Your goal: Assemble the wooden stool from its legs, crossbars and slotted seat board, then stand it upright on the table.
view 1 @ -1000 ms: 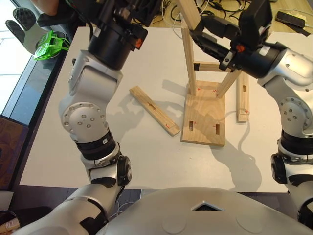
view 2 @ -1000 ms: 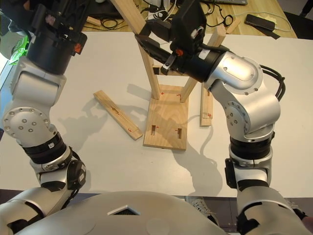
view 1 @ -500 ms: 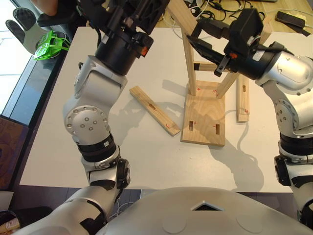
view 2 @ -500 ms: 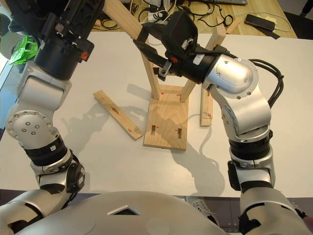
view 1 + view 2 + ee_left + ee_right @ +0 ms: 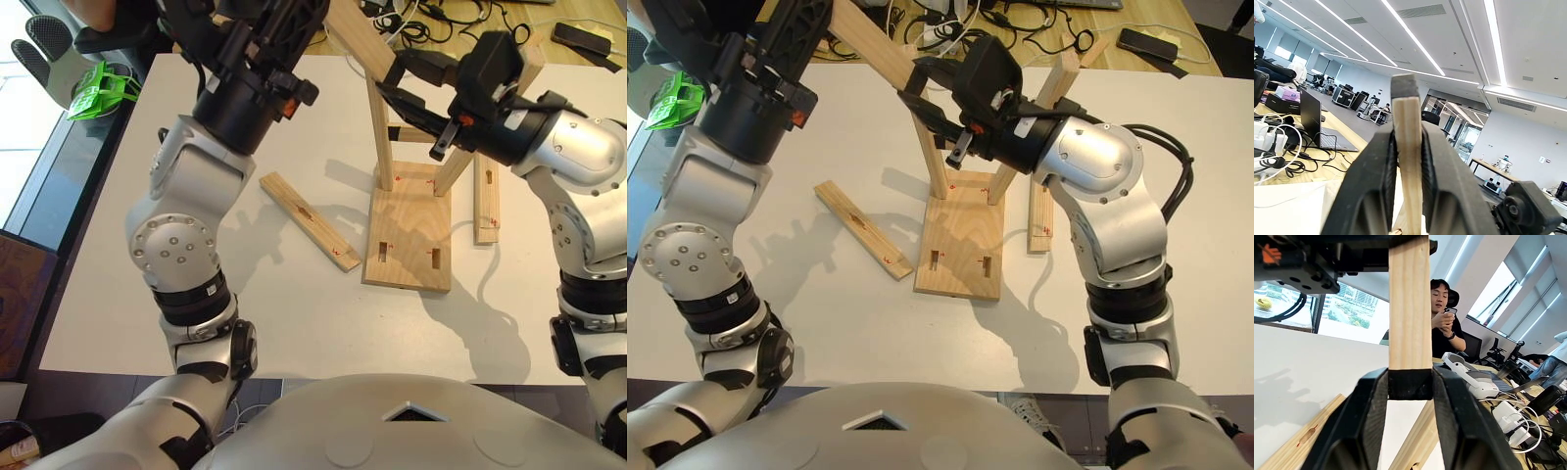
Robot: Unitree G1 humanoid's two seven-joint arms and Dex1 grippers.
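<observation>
The desk carries the slotted seat board lying flat, slots up, so legs can be pressed down into it. Two legs stand in its far slots. Loose pieces lie beside it. The right hand is clamped round the dark end of a slanted wooden piece — likely steadying it — while the left hand, closed on the same piece, holds it at one leg's top.

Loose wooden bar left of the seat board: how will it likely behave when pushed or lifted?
The loose wooden bar looks like solid timber, so probably stiff. Lying flat on the table, it should slide, not roll. Pushed near one end, it may pivot.
</observation>
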